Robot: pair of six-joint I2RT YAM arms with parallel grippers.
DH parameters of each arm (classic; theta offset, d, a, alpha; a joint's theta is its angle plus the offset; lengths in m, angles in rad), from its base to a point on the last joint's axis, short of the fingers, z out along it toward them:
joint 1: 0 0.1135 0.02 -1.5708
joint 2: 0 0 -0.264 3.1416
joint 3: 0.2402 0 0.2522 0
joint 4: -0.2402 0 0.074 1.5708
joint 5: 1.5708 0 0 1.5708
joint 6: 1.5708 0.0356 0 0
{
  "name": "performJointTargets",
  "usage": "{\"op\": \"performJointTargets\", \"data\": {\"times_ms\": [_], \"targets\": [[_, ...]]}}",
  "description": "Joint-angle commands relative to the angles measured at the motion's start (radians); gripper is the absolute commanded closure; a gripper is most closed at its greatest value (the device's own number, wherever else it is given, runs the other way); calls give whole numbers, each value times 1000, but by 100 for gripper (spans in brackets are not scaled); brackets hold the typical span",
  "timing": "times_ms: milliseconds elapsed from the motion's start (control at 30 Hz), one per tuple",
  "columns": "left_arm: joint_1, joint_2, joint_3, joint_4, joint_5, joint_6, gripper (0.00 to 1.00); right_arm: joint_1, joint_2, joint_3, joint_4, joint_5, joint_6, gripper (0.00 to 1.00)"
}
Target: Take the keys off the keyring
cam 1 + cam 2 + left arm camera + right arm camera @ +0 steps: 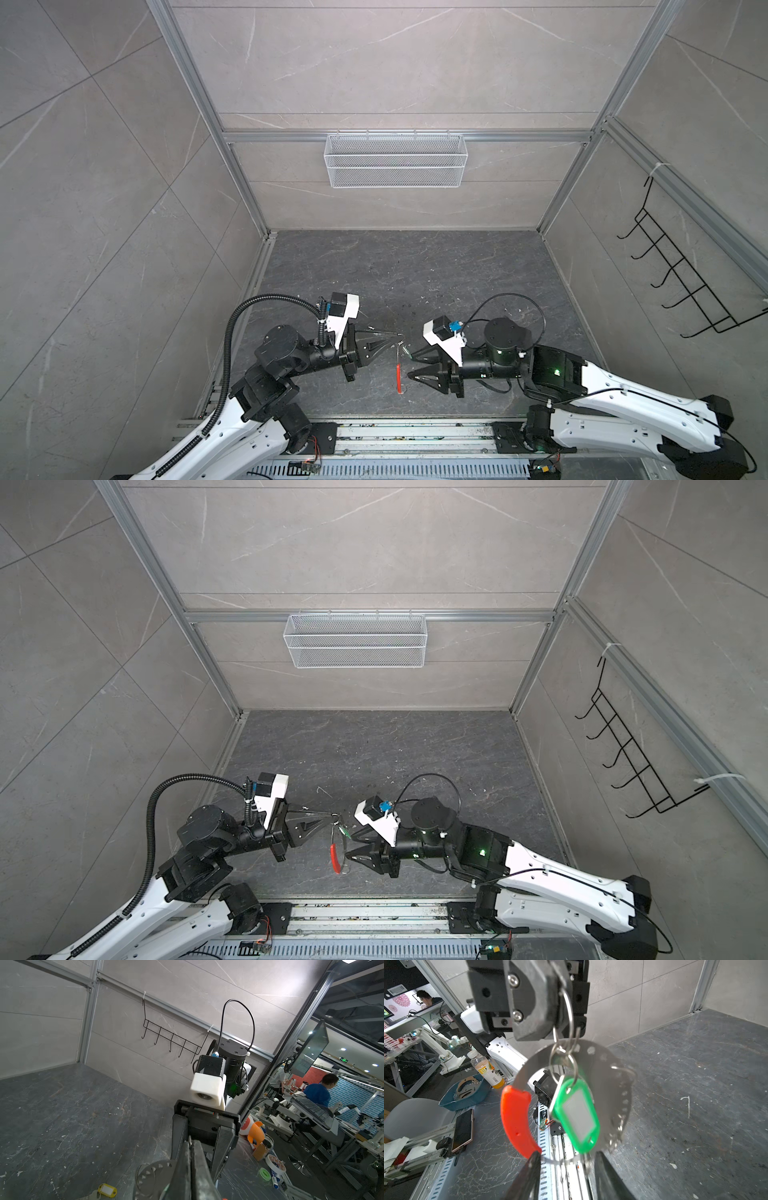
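Observation:
The keyring [618, 1084] is a flat grey metal hoop with a red sleeve [515, 1120]. It hangs in the air between both arms, red sleeve [399, 376] down in both top views. My left gripper [401, 336] is shut on a thin wire ring at the hoop's top; its fingers [527, 1001] show from the right wrist. A key with a green tag [576, 1113] dangles from small rings on the hoop. My right gripper [566, 1154] is open, its jaws just short of the hoop's flat side. A yellow-tagged key [107, 1189] lies on the floor.
A white mesh basket [395, 160] hangs on the back wall. A black wire hook rack [685, 266] is on the right wall. An aluminium rail [415, 432] runs along the front edge. The dark floor [395, 282] has small white specks.

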Motion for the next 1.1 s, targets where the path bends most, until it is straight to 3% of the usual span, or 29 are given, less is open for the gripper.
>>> {"op": "performJointTargets", "data": {"times_ms": [0,233,500,867,1067], "targets": [[2,-7,9,103,25,-14,100,4,-42,50,-30,28,-6,54],[3,-4,6,133,28,-25,100,4,18,98,87,130,-2,54],[2,-6,-1,147,34,-26,100,4,38,116,196,118,-4,54],[1,0,-11,168,45,-28,100,2,74,141,216,38,23,53],[2,-3,-18,168,31,-27,100,2,78,145,228,-13,39,60]]}}
